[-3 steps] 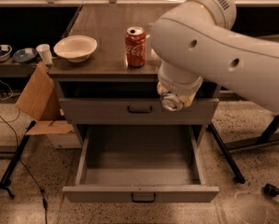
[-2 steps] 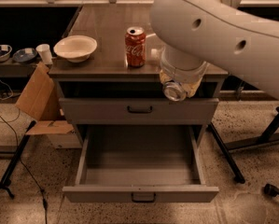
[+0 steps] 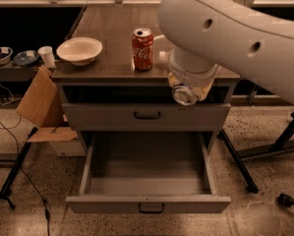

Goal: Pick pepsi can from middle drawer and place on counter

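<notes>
Arm's tip has come up a bit since a second ago. The gripper (image 3: 188, 85) was down in front of the upper drawer front (image 3: 112, 117), and now it hangs level with the front edge of the counter (image 3: 112, 28), on the right side.

The counter is a glossy grey-brown top on a grey cabinet, with speckled stone-look floor (image 3: 264, 205) all around.

The only writing I can read is the white Coca-Cola script on the red can (image 3: 142, 49), which stands upright mid-counter near the front edge. A white bowl (image 3: 79, 50) sits at the left front corner.

The middle drawer (image 3: 146, 204) is pulled way out, grey bottom showing.

As for the pepsi can, I honestly can't pin it down. A round silver face (image 3: 185, 95) shows at the gripper's end, and I can't tell if that's the can. The gripper is closed on something, though.

The big white arm (image 3: 235, 33) blocks the counter's right side. A cardboard box (image 3: 38, 102) leans by the cabinet's left, a white cup (image 3: 47, 56) sits on a low shelf beyond it, and there are black stand legs (image 3: 237, 163) on the right.
</notes>
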